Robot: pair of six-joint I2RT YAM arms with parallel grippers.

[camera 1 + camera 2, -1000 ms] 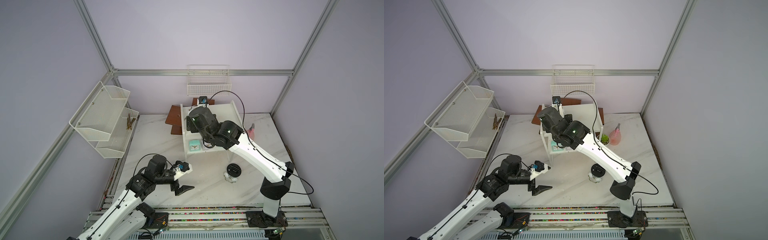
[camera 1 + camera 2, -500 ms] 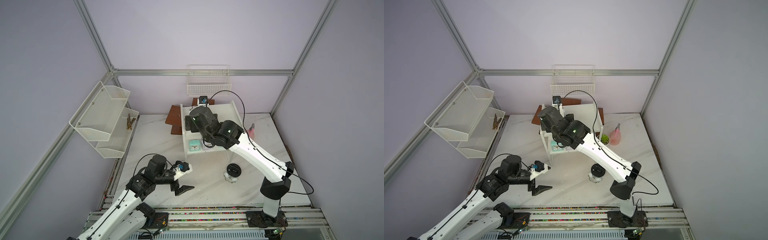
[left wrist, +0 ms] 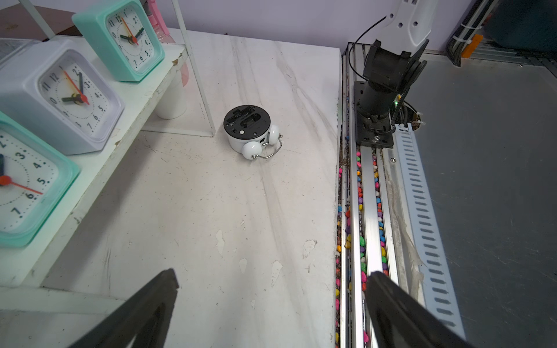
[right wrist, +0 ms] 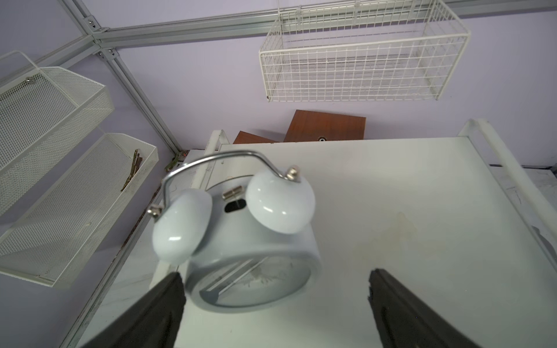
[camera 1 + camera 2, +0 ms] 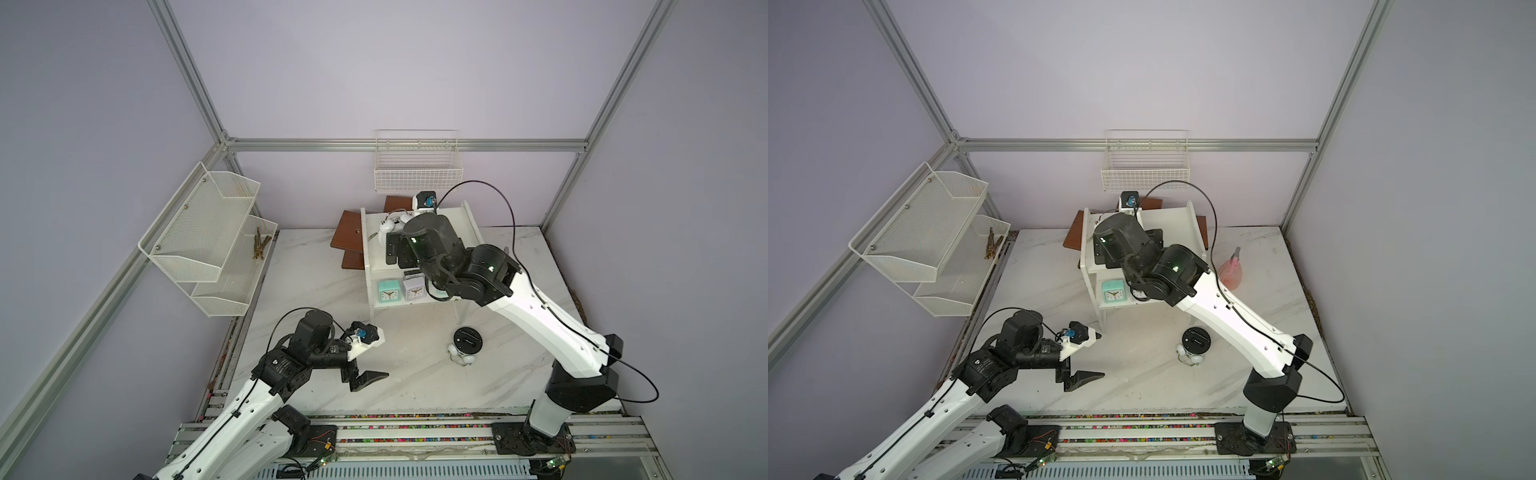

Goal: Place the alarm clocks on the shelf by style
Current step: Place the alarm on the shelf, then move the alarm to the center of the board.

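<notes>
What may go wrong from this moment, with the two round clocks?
1. The right gripper is open, but one finger is close to the twin-bell clock near the shelf edge; retreating sideways might push it off.
2. The second twin-bell clock lies face down on the table; its round body may slip when grasped.

Mint-green clock, seemingly half off-frame

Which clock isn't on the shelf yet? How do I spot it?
Find the white marble table and look just in front of the white two-level shelf. A round white twin-bell clock lies there face down, black back up. Its twin sits on the shelf's top board; this one alone is on the table.
</notes>
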